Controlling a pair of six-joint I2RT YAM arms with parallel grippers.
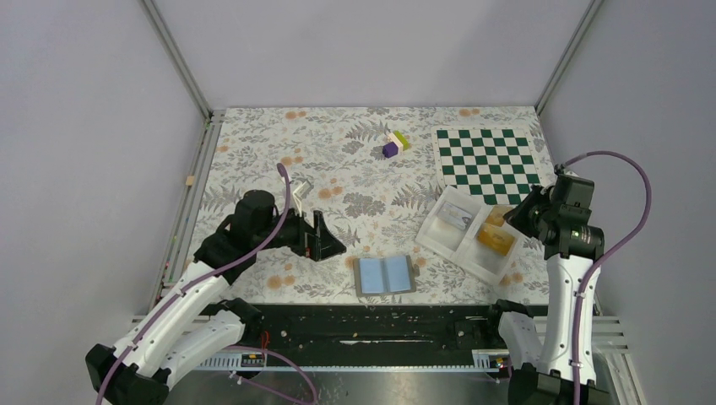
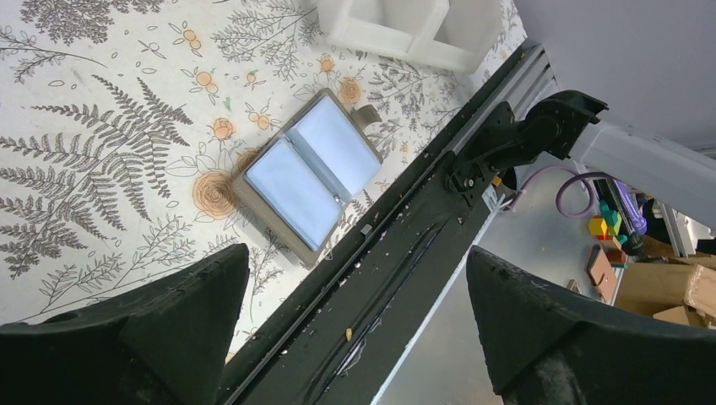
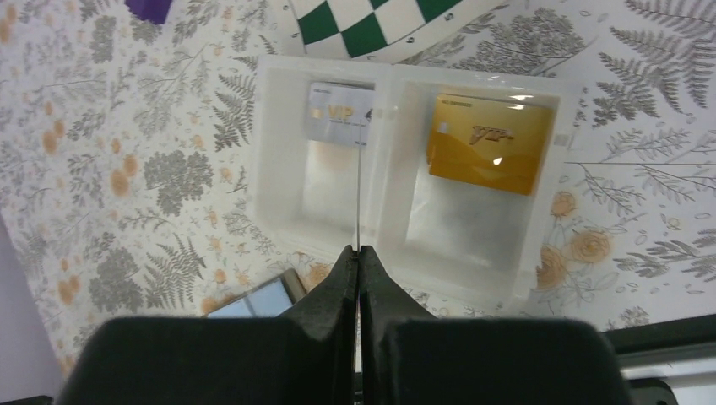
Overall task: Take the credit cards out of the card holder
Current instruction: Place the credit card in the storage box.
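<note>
Two credit cards (image 3: 488, 143) lie flat in the tray (image 3: 279, 169); my right gripper (image 3: 359, 253) pinches a third card (image 3: 359, 186) edge-on, pointing forward. My left gripper (image 2: 355, 261) gapes wide; the card holder (image 1: 385, 275) lies open, lengthwise along the table's (image 1: 253, 152) near edge.

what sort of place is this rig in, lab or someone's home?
Probably a robotics lab test cell: plain grey walls on aluminium posts box in the table, two robot arms are bolted to a rail, and props like a chessboard mat lie about.

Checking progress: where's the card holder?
Top view: the card holder lies open at the middle of the table's near edge, just left of the white tray.
</note>
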